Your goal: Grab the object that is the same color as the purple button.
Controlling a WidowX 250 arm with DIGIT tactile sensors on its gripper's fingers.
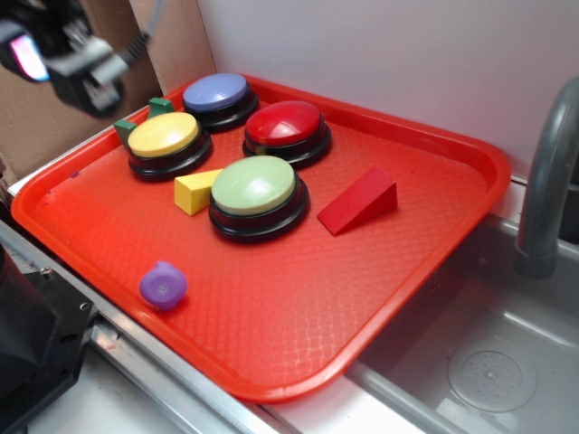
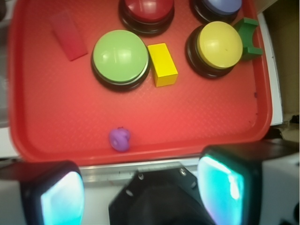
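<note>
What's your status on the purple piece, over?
Hand open, empty, high off tray. Purple piece alone near tray's front edge, untouched. Nothing blocking it; green button well clear.

A red tray (image 2: pixel 42 136) held four domed buttons: green (image 2: pixel 120 56), yellow (image 2: pixel 219 44), red (image 2: pixel 147 9) and purple (image 2: pixel 222 5). A yellow block (image 2: pixel 162 64) lay between green and yellow. The small purple piece (image 2: pixel 120 139) sat near the tray's front rim, just beyond the parted jaws.

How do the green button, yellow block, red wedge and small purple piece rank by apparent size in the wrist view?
1. green button
2. red wedge and yellow block: they look alike, so no ranking
3. small purple piece
</note>
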